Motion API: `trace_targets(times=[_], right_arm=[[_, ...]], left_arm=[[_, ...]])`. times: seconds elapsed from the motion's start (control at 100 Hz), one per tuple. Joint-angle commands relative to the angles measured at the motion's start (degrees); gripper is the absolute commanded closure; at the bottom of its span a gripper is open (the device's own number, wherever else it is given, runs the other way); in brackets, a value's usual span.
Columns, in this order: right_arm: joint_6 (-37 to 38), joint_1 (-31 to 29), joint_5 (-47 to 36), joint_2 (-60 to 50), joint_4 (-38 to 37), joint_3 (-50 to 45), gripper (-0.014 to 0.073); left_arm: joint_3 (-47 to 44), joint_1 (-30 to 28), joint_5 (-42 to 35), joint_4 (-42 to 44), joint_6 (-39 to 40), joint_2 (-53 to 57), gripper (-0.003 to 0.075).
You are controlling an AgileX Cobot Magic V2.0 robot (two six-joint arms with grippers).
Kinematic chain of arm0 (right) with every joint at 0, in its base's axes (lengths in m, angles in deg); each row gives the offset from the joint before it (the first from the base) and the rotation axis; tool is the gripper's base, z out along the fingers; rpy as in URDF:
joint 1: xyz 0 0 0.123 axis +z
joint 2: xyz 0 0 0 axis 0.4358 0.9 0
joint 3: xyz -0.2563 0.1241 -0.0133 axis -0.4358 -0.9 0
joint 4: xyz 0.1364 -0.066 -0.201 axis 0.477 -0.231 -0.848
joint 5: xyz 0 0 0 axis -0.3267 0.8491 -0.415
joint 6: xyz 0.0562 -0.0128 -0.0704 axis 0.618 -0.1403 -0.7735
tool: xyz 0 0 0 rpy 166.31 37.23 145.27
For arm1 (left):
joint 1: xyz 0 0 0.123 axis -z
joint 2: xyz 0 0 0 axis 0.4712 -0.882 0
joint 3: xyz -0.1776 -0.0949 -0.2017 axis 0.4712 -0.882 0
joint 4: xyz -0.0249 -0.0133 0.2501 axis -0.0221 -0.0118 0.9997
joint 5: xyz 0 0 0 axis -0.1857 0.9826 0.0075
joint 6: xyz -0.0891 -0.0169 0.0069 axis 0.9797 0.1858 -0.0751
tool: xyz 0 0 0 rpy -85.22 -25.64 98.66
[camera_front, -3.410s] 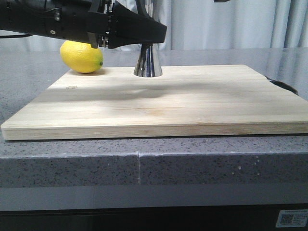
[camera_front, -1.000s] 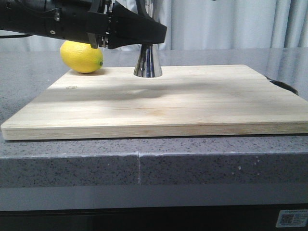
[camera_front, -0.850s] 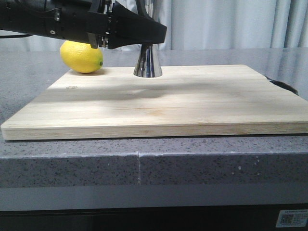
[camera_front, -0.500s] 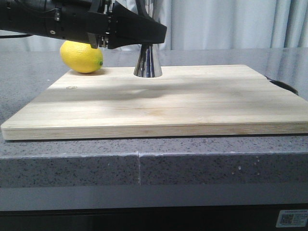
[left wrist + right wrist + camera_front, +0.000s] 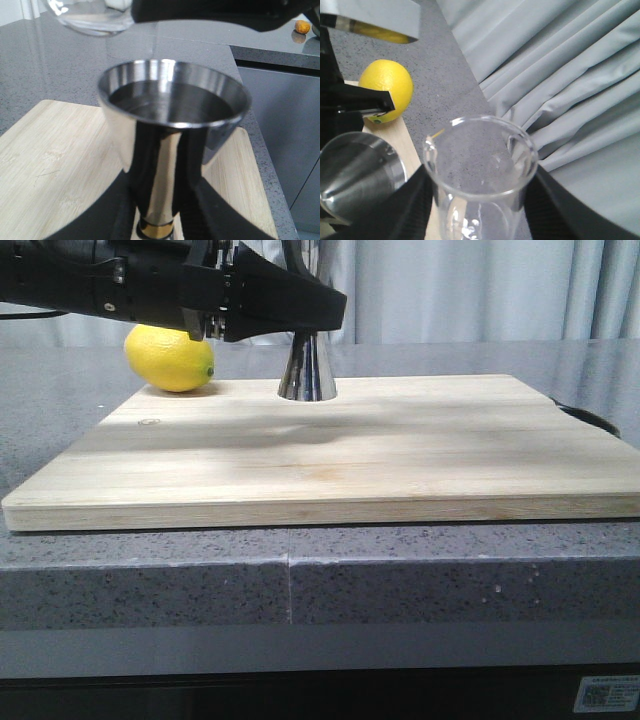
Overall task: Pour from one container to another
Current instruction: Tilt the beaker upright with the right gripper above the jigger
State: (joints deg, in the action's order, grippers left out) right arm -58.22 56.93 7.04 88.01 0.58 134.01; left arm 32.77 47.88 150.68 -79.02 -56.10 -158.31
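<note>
Where the grey speckled surface (image 5: 300, 580) ends at its front edge, a pale wooden cutting board (image 5: 330, 460) lies flat on it. Toward the far edge of that board is the jigger (image 5: 307, 370), a shiny steel hourglass shape whose flared lower cone is held above the wood. The left end effector (image 5: 315, 310), black and reaching in level above the board, is pinched on the jigger's narrow waist, its fingers (image 5: 105, 215) on either side just above a thin gold band. In the left wrist view the jigger's upper cup (image 5: 173, 95) is open and mirror bright, with dark reflections inside. Beyond the board's far left corner a yellow lemon (image 5: 170, 358) lies on the surface, just behind the left arm. Above and beside the jigger's cup the right end effector (image 5: 475, 210) holds the beaker (image 5: 481, 170), clear glass with a pouring lip, its black fingers pressed to both sides of the wall; it looks empty. Grey curtains (image 5: 470, 290) hang behind
</note>
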Motion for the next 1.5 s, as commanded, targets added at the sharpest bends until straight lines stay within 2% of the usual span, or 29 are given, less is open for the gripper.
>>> trace_targets(times=[0.0, 0.39, 0.65, 0.86, 1.13, 1.49], right_arm=[[0.00, -0.04, -2.16, -2.25, 1.01, 2.19, 0.0336], [0.00, -0.04, -2.05, -2.25, 3.37, 2.19, 0.0336], [0.00, -0.14, -0.67, -2.25, 8.87, 2.19, 0.0336], [0.00, -0.39, -0.67, -2.25, 16.46, 2.19, 0.0336], [0.00, -5.24, -1.00, -2.25, 27.12, 2.19, 0.0336], [0.00, -11.88, -5.41, -0.59, 31.51, 2.19, 0.0336]], left_arm=[[1.60, 0.57, 5.21, -4.15, 0.41, 2.96, 0.0554], [1.60, 0.57, 5.21, -4.15, 0.41, 2.96, 0.0554], [1.60, 0.57, 5.21, -4.15, 0.41, 2.96, 0.0554], [1.60, 0.57, 5.21, -4.15, 0.41, 2.96, 0.0554], [1.60, 0.57, 5.21, -4.15, 0.41, 2.96, 0.0554], [1.60, 0.57, 5.21, -4.15, 0.41, 2.96, 0.0554]])
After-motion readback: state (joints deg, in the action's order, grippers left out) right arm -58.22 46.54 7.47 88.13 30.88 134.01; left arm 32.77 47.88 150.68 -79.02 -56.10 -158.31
